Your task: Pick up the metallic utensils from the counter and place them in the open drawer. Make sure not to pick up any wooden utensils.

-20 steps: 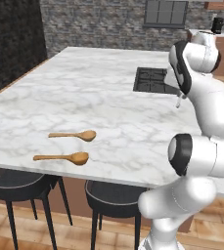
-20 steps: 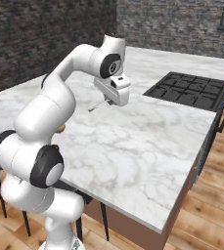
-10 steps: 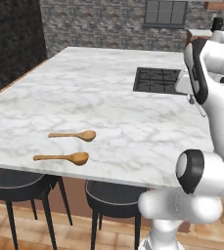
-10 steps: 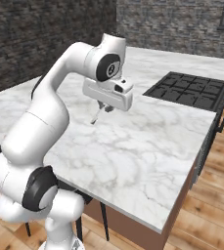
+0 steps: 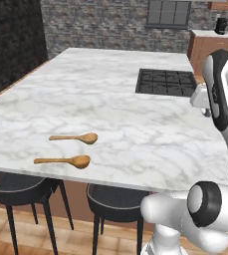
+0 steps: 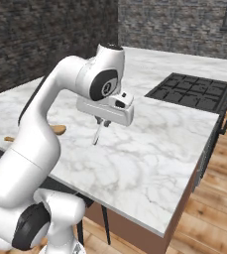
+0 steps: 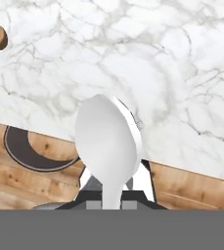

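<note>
One metallic spoon [image 7: 108, 146] | clamped between jaws, hanging below them | above counter [image 6: 149, 149]

Glossy white rounded arm [image 6: 60, 99] segments, black joint discs (grey-ringed), boxy white hand.

Slim silver spoon [image 6: 97, 135] hanging bowl-down above the white marble surface [image 5: 135, 124], its pale oval bowl large and close in the hand view, two tan wooden spoons [image 5: 75, 138] lying side by side near the surface's front edge
</note>
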Robot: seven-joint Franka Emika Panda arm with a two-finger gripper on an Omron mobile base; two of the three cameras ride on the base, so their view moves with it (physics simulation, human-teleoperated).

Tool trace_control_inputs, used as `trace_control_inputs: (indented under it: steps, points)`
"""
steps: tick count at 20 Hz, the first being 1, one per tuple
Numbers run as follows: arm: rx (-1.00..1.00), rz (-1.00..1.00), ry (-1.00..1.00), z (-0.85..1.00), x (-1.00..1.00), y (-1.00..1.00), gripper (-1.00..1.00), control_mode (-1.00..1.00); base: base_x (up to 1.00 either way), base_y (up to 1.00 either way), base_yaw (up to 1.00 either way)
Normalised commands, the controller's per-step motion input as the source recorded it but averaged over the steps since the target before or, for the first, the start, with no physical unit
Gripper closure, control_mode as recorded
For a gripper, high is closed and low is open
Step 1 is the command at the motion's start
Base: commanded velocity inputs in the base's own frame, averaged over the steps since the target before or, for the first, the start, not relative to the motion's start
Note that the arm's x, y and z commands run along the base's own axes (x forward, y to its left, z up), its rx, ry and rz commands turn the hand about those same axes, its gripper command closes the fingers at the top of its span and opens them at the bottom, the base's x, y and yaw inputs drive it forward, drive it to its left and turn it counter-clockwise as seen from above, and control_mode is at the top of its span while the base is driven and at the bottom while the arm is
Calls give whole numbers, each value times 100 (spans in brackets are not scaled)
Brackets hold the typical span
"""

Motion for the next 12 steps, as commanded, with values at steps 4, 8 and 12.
trace_control_inputs:
  steps: [4,8,12]
  points:
    - [0,0,0,0,0,0,100,-100,0,0,0]
    - [0,0,0,0,0,0,100,-100,0,0,0]
    - [0,0,0,0,-7,0,100,100,-6,-2,0]
